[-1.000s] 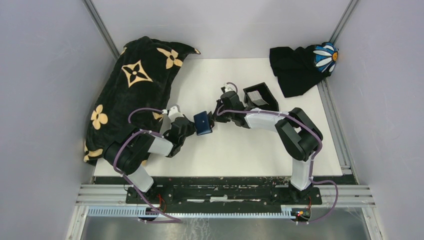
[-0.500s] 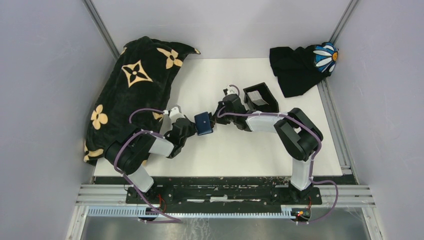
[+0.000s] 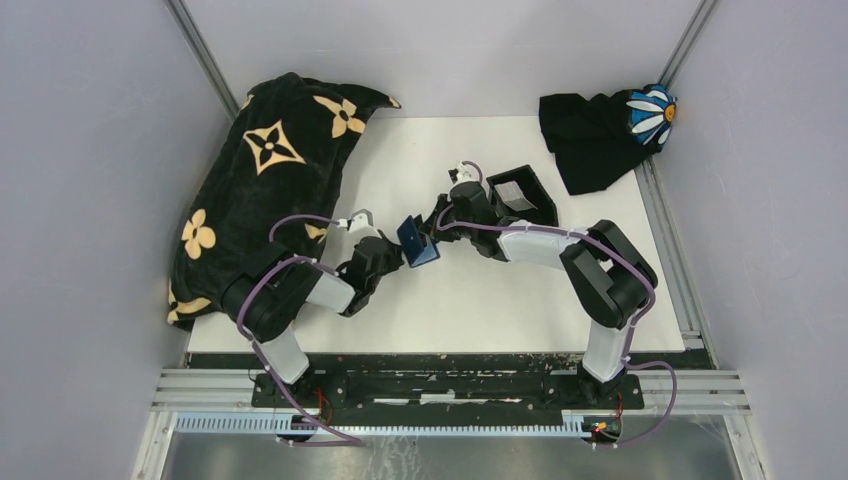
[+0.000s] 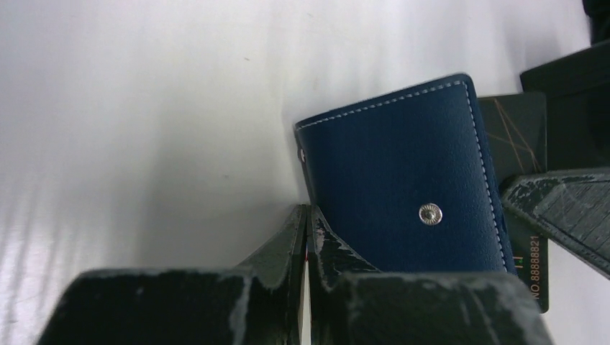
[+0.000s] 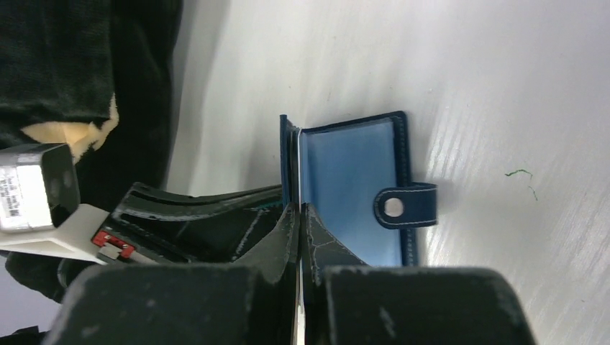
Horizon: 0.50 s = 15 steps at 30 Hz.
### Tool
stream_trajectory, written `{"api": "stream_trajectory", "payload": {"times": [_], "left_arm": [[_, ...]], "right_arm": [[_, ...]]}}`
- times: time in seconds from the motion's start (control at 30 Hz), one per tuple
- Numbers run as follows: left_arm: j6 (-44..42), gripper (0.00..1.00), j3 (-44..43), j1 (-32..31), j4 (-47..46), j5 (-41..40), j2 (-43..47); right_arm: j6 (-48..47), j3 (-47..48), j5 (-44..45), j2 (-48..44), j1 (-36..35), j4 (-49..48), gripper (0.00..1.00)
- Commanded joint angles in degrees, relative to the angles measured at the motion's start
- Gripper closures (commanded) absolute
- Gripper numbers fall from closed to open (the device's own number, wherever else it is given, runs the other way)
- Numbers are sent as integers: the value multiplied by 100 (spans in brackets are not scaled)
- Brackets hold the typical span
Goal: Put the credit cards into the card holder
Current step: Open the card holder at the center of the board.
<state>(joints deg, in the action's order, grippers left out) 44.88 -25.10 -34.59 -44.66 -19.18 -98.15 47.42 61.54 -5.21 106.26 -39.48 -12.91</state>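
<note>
The navy card holder (image 3: 418,241) stands open and tilted on edge at the table's middle, between both grippers. Its outer face with a snap stud (image 4: 429,213) fills the left wrist view. My left gripper (image 4: 308,213) is shut on the near edge of the card holder (image 4: 403,180). A dark credit card (image 4: 523,133) sticks out behind it. In the right wrist view my right gripper (image 5: 298,209) is shut on that credit card (image 5: 298,162), seen edge-on against the light blue inside (image 5: 352,187). The snap tab (image 5: 404,205) hangs out to the right.
A black tray (image 3: 541,186) with a greyish card (image 3: 513,196) in it sits just behind the right gripper (image 3: 438,228). A black flowered cloth (image 3: 260,190) covers the table's left side. Another black cloth with a daisy (image 3: 600,135) lies at the back right.
The card holder has turned and tipped up onto its edge, shifting slightly right. The left arm followed it to the right. The right gripper rose slightly.
</note>
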Motion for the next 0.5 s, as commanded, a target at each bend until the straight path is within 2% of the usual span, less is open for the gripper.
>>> {"api": "stream_trajectory", "payload": {"times": [0.0, 0.47], "left_arm": [[-167, 92, 51, -190, 1102, 567, -510], [-191, 91, -416, -379, 988, 797, -1020]], "right_arm": [[-180, 103, -57, -343, -49, -169, 99], [-741, 218, 233, -315, -216, 489, 99]]}}
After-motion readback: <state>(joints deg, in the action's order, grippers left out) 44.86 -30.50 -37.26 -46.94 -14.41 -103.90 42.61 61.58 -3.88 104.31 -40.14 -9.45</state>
